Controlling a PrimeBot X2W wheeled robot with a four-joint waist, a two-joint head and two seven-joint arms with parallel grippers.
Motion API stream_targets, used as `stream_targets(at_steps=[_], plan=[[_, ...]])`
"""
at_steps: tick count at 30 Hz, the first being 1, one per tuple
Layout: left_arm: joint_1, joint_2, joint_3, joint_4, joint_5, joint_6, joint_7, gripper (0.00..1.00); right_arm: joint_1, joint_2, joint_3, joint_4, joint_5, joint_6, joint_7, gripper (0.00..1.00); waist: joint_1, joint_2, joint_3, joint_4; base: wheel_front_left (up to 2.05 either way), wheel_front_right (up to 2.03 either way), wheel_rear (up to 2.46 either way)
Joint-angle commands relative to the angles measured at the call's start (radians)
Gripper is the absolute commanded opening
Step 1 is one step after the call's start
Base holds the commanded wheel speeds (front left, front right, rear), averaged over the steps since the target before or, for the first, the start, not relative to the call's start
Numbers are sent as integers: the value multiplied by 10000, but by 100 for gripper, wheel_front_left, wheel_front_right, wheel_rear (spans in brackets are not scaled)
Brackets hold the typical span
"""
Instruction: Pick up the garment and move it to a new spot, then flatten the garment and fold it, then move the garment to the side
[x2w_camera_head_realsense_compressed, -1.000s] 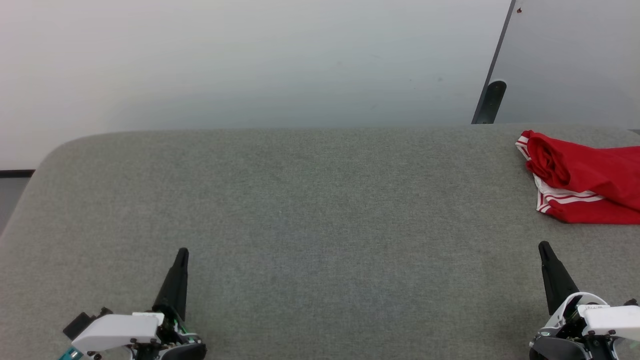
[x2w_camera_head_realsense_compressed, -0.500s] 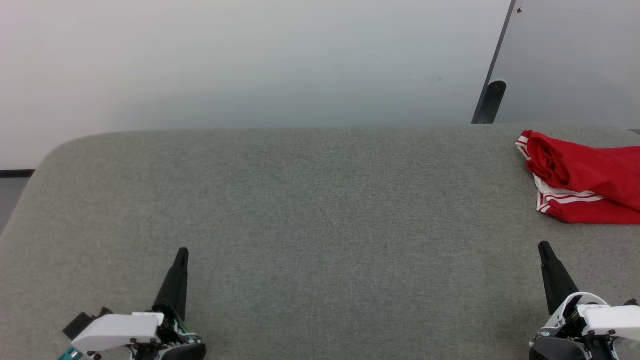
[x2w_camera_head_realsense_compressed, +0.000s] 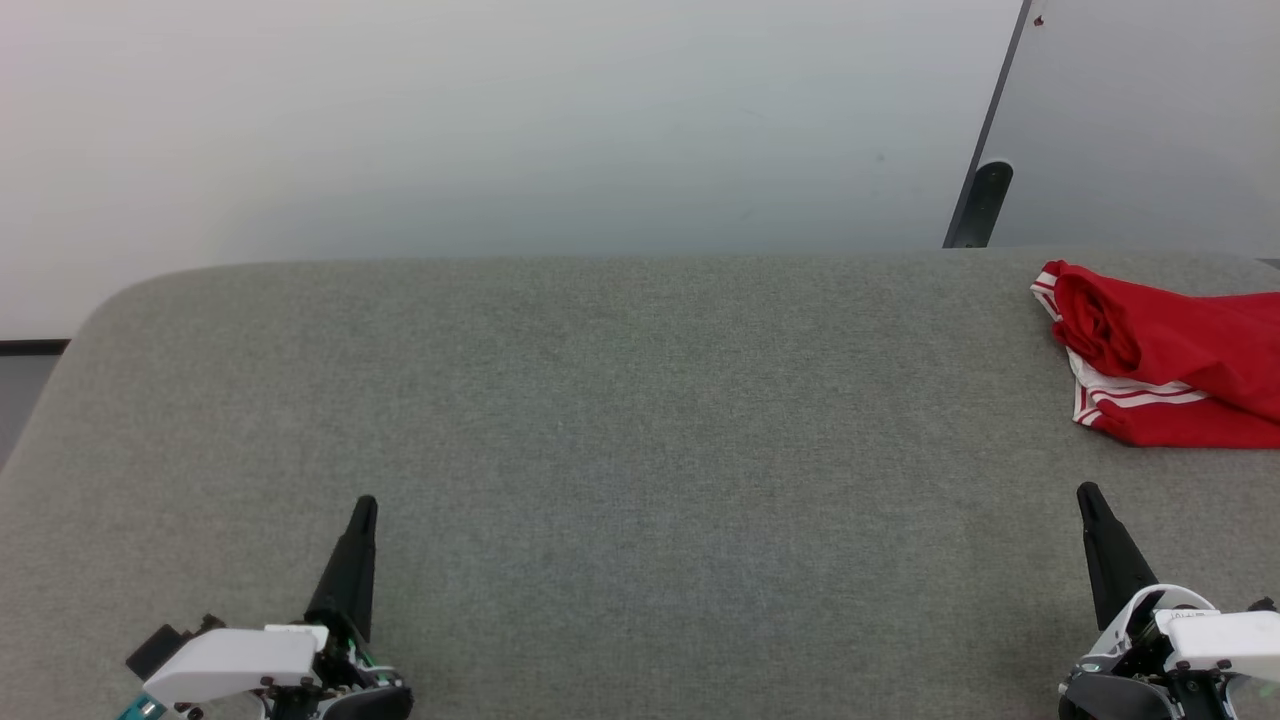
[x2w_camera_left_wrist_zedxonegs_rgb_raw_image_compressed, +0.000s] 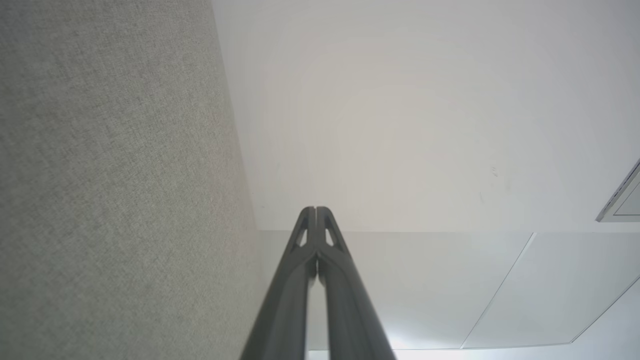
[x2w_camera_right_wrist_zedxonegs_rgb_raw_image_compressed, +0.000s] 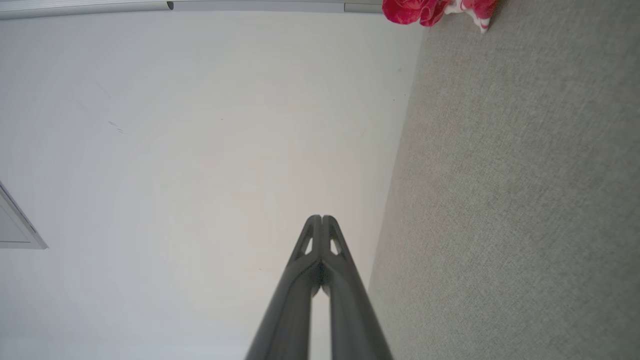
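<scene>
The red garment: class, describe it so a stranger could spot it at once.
Find the wide grey fabric-covered table. At its far right, beyond the right gripper, lies a crumpled red garment. Its white-striped trim stands out against the plain grey.

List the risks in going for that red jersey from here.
1. The garment lies bunched at the far right of the table, partly cut off by the head view, so a grasp may be misjudged.
2. The right gripper is shut; reaching in that way would likely push the garment rather than grip it.
3. The left gripper sits far from it, so a two-handed lift looks awkward.
</scene>
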Motion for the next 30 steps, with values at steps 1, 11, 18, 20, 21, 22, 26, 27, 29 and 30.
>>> stream_targets(at_steps=[1,11,18,20,21,22,26,27,29,30], plan=[[-97,17,22,-16,-33,-34,26,0,-26,36,22,-17,44,4,15,0,0,-1,0,0,0,0,0],[-97,17,22,-16,-33,-34,26,0,-26,36,22,-17,44,4,15,0,0,-1,0,0,0,0,0],[-97,17,23,-16,-33,-34,26,0,-26,36,22,-17,44,4,15,0,0,-1,0,0,0,0,0],[-97,17,22,-16,-33,-34,26,0,-26,36,22,-17,44,4,15,0,0,-1,0,0,0,0,0],[-97,17,22,-16,-33,-34,26,0,-26,36,22,-17,44,4,15,0,0,-1,0,0,0,0,0],[-97,18,23,-16,-33,-34,26,0,-26,36,22,-17,44,4,15,0,0,-1,0,0,0,0,0],[-97,18,25,-16,-33,-34,26,0,-26,36,22,-17,44,4,15,0,0,-1,0,0,0,0,0],[-97,18,25,-16,-33,-34,26,0,-26,36,22,-17,44,4,15,0,0,-1,0,0,0,0,0],[-97,18,22,-16,-33,-34,26,0,-26,36,22,-17,44,4,15,0,0,-1,0,0,0,0,0],[-97,18,23,-16,-33,-34,26,0,-26,36,22,-17,44,4,15,0,0,-1,0,0,0,0,0]])
